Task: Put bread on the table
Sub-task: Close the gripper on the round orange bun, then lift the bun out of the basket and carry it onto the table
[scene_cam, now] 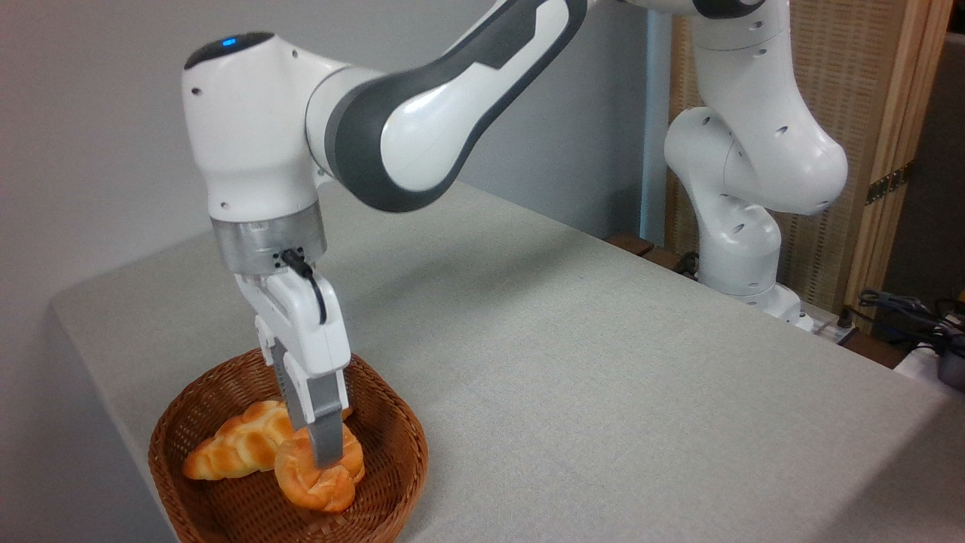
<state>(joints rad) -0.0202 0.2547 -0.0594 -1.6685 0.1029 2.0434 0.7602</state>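
Camera view: round bread in the wicker basket on the desk, no clear long axis; gripper over it, jaws' state indiscernible.

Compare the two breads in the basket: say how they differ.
The round bun is compact and knotted; the braided loaf is longer, with a pointed end. The bun lies nearer the camera, with the gripper down on it; the loaf lies behind, untouched. Both are golden-orange and sit in the wicker basket.
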